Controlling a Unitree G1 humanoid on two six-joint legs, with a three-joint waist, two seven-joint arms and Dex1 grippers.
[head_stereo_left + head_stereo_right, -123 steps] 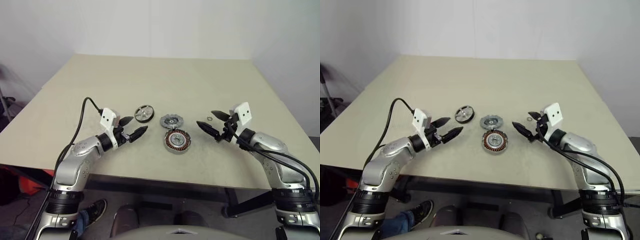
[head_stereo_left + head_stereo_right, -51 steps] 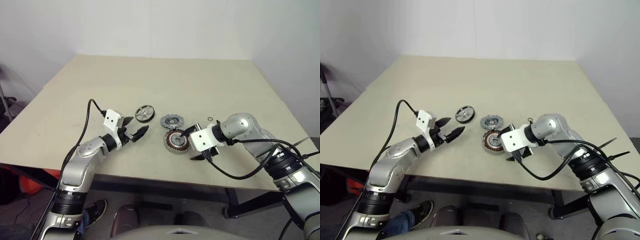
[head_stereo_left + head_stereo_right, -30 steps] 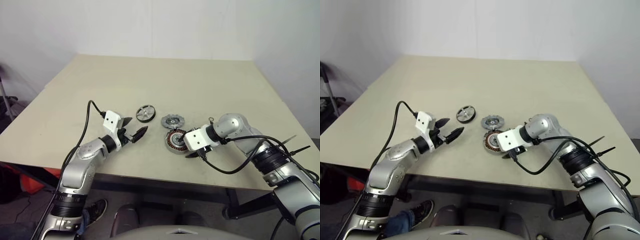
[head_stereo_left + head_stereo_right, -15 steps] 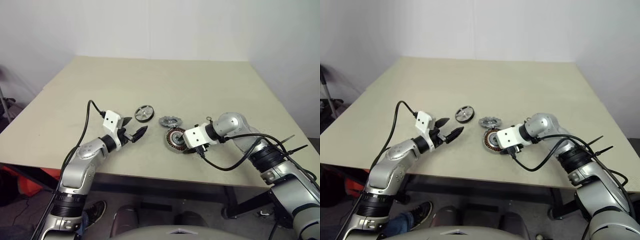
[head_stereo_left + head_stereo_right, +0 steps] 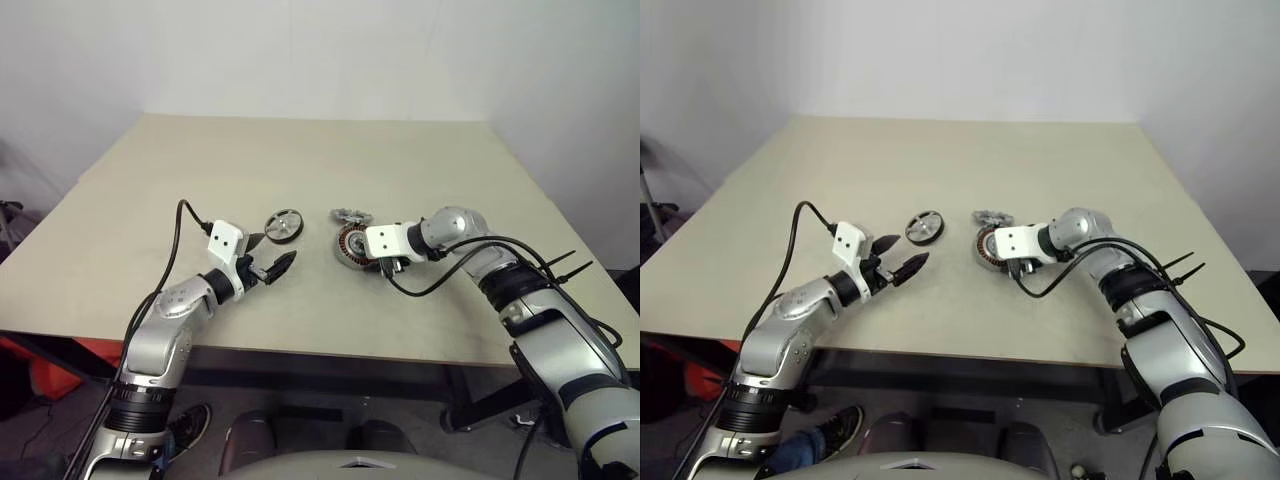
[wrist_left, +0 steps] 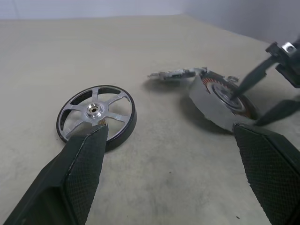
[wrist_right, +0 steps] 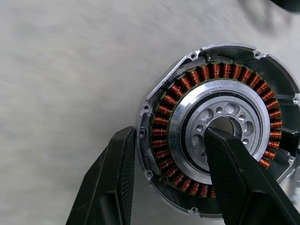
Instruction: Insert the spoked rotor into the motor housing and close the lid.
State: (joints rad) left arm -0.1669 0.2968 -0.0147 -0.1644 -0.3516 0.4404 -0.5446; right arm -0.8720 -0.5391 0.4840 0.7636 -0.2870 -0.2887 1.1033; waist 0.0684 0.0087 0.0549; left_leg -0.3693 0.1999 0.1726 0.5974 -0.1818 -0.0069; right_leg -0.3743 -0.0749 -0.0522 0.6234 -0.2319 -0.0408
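Note:
The spoked rotor (image 5: 283, 224) lies flat on the table, black-rimmed with silver spokes. My left gripper (image 5: 279, 247) hovers open just short of it, the rotor (image 6: 96, 117) beside one finger. The motor housing (image 5: 351, 245), with copper coils inside, stands tilted up off the table. My right gripper (image 7: 169, 136) is shut on the housing (image 7: 220, 126), one finger in the central hub hole and one outside the rim. The scalloped grey lid (image 5: 350, 216) lies just beyond the housing, with one edge raised (image 6: 176, 73).
The beige table (image 5: 300, 150) stretches far back behind the parts to a white wall. Its front edge runs close below both arms. A black cable loops from each wrist.
My right gripper closed on the housing, tipped it up and carried it farther back. The lid was pushed back too. The left arm stayed put.

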